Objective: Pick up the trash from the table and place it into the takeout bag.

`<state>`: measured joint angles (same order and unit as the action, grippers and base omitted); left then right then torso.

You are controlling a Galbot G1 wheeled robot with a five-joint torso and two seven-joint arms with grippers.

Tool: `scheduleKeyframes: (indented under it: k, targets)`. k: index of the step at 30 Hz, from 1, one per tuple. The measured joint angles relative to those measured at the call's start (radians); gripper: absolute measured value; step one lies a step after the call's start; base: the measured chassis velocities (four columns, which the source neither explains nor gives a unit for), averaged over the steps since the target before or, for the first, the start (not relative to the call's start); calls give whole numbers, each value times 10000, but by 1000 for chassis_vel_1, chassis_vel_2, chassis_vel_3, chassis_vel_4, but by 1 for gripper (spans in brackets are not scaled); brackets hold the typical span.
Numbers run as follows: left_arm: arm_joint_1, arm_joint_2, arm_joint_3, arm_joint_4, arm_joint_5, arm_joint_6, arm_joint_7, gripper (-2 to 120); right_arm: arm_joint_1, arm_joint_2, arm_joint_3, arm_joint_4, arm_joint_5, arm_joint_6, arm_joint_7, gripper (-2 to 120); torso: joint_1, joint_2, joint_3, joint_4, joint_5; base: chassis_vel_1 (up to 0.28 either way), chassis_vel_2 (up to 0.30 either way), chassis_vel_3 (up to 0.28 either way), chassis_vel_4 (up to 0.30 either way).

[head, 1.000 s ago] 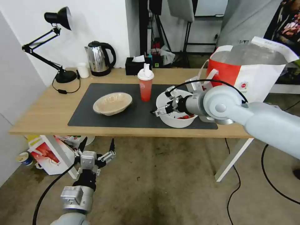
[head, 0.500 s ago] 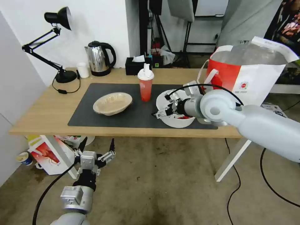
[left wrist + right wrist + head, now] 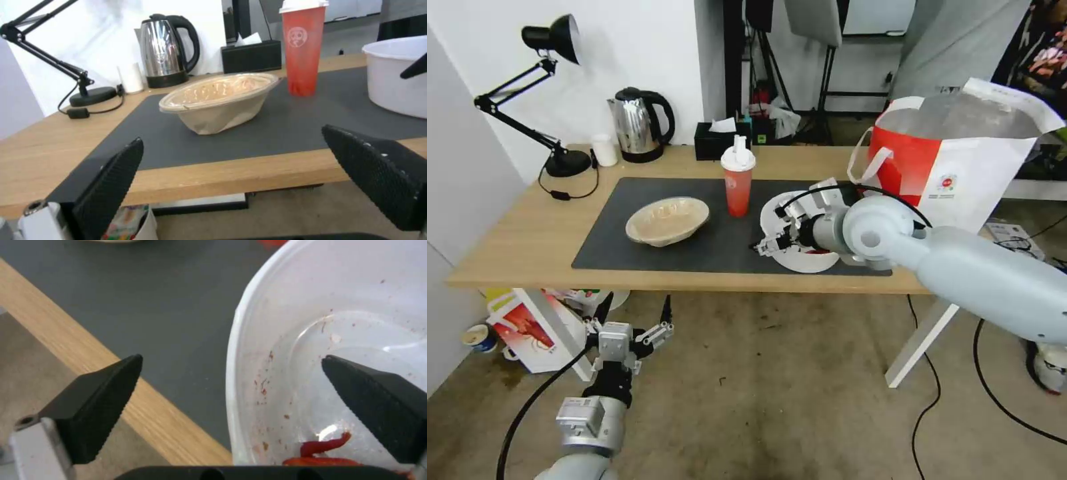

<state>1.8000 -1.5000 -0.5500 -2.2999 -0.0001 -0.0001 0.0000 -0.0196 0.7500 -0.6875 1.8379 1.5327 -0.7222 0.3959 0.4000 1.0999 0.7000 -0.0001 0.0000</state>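
Observation:
A large white bowl (image 3: 800, 260) with red scraps (image 3: 320, 453) sits flat at the right end of the dark mat (image 3: 720, 247). My right gripper (image 3: 770, 233) is open and straddles its near-left rim (image 3: 236, 373), one finger inside and one outside. Mid-mat stands the red drink cup (image 3: 738, 190), and the beige oval bowl (image 3: 667, 221) lies to its left. At the table's (image 3: 520, 233) right end the takeout bag (image 3: 967, 167) stands open. My left gripper (image 3: 636, 307) is held open in front of the table's front edge, facing the beige bowl (image 3: 218, 100).
A steel kettle (image 3: 637, 127), a small white cup (image 3: 604, 150), a black desk lamp (image 3: 554, 100) and a black tissue box (image 3: 720, 139) line the table's back. A smaller red-and-white bag (image 3: 527, 330) lies on the floor under the left end. Cables run across the floor at right.
My right arm has shifted left and lower, and the white bowl still sits flat with the gripper across its rim. The left arm has not moved.

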Motion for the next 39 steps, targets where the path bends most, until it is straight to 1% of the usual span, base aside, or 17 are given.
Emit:
scheduleKeyframes:
  k: [1, 3, 5, 7, 8, 11, 13, 15, 17, 19, 21, 22, 24, 25, 27, 28, 39]
  targets:
    - [0, 0, 0, 0, 0, 0, 0, 100, -19, 8, 0, -12, -6, 0, 0, 96, 0, 0, 0, 1, 0, 0, 0, 0, 0]
    - [0, 0, 0, 0, 0, 0, 0, 100, -135, 12, 24, -46, -44, 0, 0, 86, 0, 0, 0, 2, -1, 0, 0, 0, 0]
    - [0, 0, 0, 0, 0, 0, 0, 100, -163, 9, 34, -46, -48, 0, -1, 84, 0, 0, 0, 1, 0, 0, 0, 0, 0]
    - [0, 0, 0, 0, 0, 0, 0, 100, -274, -23, 67, -47, -52, 0, -1, 72, 0, 0, 0, 1, 0, 0, 0, 0, 0]
    - [0, 0, 0, 0, 0, 0, 0, 100, -274, -23, 67, -47, -52, 0, -1, 72, 0, 0, 0, 1, 0, 0, 0, 0, 0]
    - [0, 0, 0, 0, 0, 0, 0, 100, -479, -69, 181, -48, -59, 0, 0, 58, 0, 0, 0, 1, 0, 0, 0, 0, 0]
    - [0, 0, 0, 0, 0, 0, 0, 100, -500, -74, 196, -51, -60, 0, 0, 56, -1, 0, 0, 1, 0, 0, 0, 0, 0]
    - [0, 0, 0, 0, 0, 0, 0, 100, -582, -84, 251, -56, -60, 2, -1, 44, 0, 0, 0, 1, 0, 0, 0, 0, 0]
    - [0, 0, 0, 0, 0, 0, 0, 100, -602, -83, 270, -56, -60, 2, -2, 41, 0, 0, 0, 1, 0, 0, 0, 0, 0]
    - [0, 0, 0, 0, 0, 0, 0, 100, -648, -65, 316, -59, -60, 3, -2, 30, 0, 0, 0, 1, 0, 0, 0, 0, 0]
    - [-1, 0, 0, 0, 0, 0, 0, 100, -651, -59, 320, -59, -60, 4, -2, 28, 0, 0, 0, 1, -1, 0, 0, 0, 0]
    - [-1, 0, 0, 0, 0, 0, 0, 100, -656, -38, 352, -61, -59, 5, -2, 19, 0, 0, 0, 2, 0, 0, 0, 0, 0]
    - [-1, 0, 0, 0, 0, 0, 0, 100, -656, -28, 373, -61, -53, 5, -2, 13, 0, 0, 0, 1, 0, 0, 0, 0, 0]
    - [0, 0, 0, 0, 0, 0, 0, 100, -656, -29, 388, -58, -50, 6, -2, 7, 0, 1, 0, 1, 0, 0, 0, 0, 0]
    - [-1, 0, 0, 0, 0, 0, 0, 100, -656, -29, 391, -56, -49, 6, -2, 7, 0, 1, -1, 1, -1, 0, 0, 0, 0]
    - [0, 0, 0, 0, 0, 0, 0, 100, -678, -32, 434, -48, -46, 8, -1, 0, 0, 1, 0, 1, 0, 0, 0, 0, 0]
    - [0, 0, 0, 0, 0, 0, 0, 100, -823, -97, 684, -11, 12, 10, 1, 0, 0, 1, 0, 2, 0, 0, 0, 0, 0]
